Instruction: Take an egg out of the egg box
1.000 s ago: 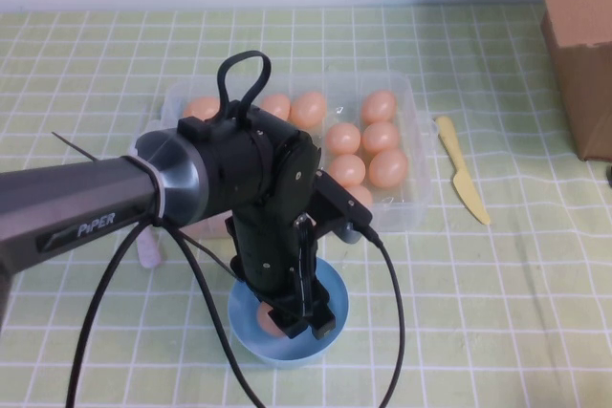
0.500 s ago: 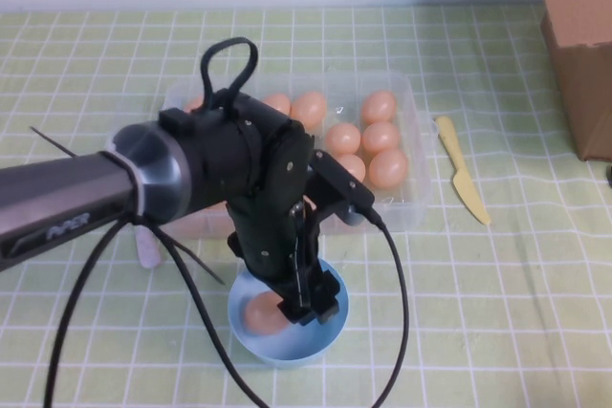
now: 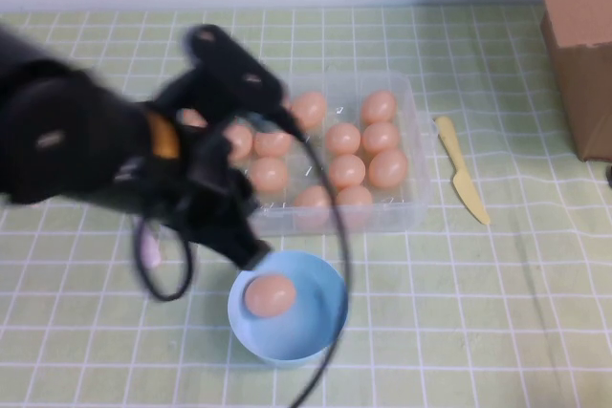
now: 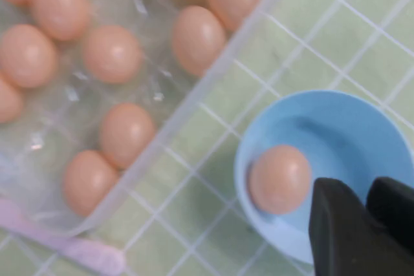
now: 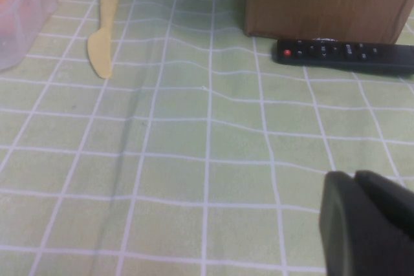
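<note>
One peach-orange egg lies in the round light-blue bowl, in front of the clear egg box, which holds several more eggs. My left gripper is blurred, just left of and above the bowl, empty, with its jaws together. In the left wrist view the egg rests in the bowl beside my left gripper, with the egg box next to it. My right gripper is shut and empty, low over the cloth; it does not show in the high view.
A yellow plastic knife lies right of the egg box. A brown cardboard box stands at the far right, with a black remote at its foot. A pale purple utensil lies left of the bowl.
My left arm has swung up and to the left, off the bowl. The egg it covered now lies uncovered in the bowl. The right arm has not moved.
</note>
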`<state>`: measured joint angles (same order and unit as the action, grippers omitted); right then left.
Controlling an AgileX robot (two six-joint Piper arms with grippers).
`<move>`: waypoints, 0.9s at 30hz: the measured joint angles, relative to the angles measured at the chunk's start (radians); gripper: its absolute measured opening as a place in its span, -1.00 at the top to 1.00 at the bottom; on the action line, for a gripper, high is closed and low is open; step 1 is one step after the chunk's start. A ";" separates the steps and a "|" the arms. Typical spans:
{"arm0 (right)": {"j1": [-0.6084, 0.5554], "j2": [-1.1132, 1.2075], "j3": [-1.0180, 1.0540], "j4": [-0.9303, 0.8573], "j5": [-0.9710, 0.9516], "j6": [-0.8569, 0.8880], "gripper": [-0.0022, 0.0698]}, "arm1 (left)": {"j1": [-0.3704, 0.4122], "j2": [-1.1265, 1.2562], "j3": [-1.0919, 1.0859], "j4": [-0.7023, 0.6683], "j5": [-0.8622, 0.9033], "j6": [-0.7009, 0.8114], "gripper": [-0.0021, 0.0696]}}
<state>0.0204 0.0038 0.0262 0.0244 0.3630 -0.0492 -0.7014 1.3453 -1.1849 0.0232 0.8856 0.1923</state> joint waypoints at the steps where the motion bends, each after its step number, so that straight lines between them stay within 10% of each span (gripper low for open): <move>1: 0.000 0.000 0.000 0.000 0.000 0.000 0.99 | 0.018 -0.046 0.036 0.002 -0.030 0.000 0.76; 14: 0.000 0.000 0.000 0.000 0.000 0.000 0.99 | 0.106 -0.547 0.457 -0.040 -0.434 -0.031 0.93; 27: 0.000 0.000 0.000 0.000 0.000 0.000 0.99 | 0.106 -0.630 0.543 -0.023 -0.479 -0.041 0.93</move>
<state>0.0204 0.0038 0.0262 0.0244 0.3630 -0.0492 -0.5955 0.7154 -0.6414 0.0000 0.4069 0.1518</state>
